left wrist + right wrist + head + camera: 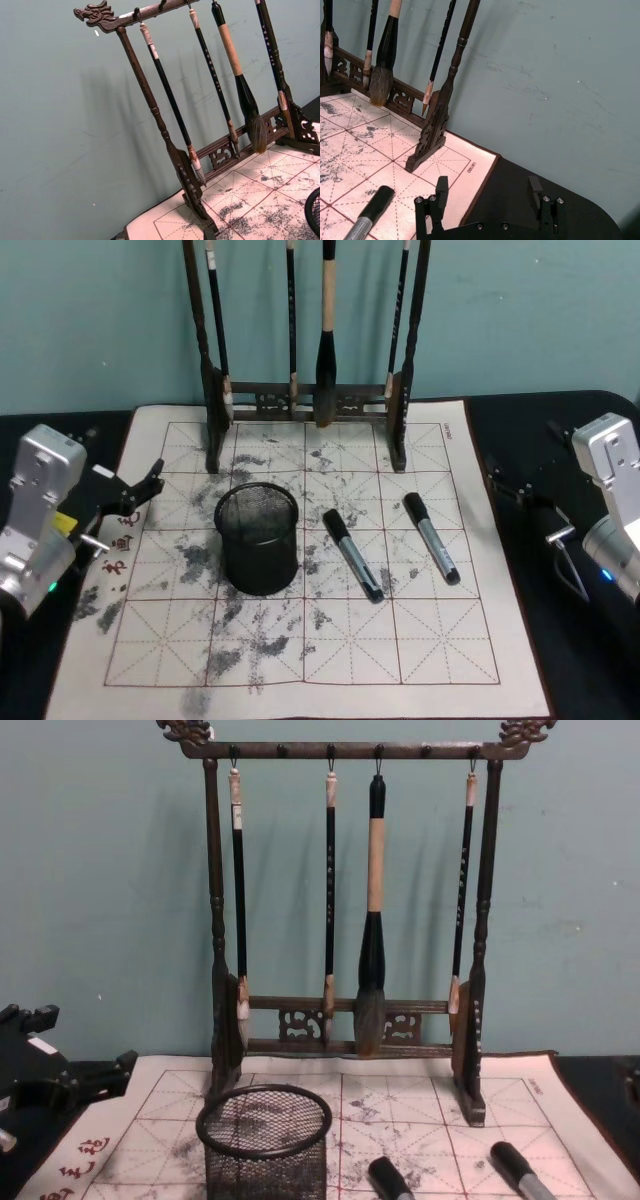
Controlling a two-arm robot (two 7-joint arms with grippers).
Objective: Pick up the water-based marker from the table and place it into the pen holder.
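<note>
The pen holder (258, 558), a black wire-mesh cup, stands upright on the ink-stained grid mat, left of centre; its rim also shows in the chest view (264, 1122). To its right lie two water-based markers with grey barrels and black caps, one near the cup (352, 554) and one farther right (431, 537). The chest view shows their caps (392, 1180) (520, 1167). My left gripper (138, 492) hovers open at the mat's left edge, holding nothing. Off the mat's right edge, my right gripper (510, 485) (488, 192) is open and empty, near the right-hand marker (370, 212).
A tall dark wooden brush rack (310, 400) (350, 970) with several hanging brushes stands across the back of the mat (300, 660), against the teal wall. The mat lies on a black table (590, 660). Bare mat stretches in front of the cup and markers.
</note>
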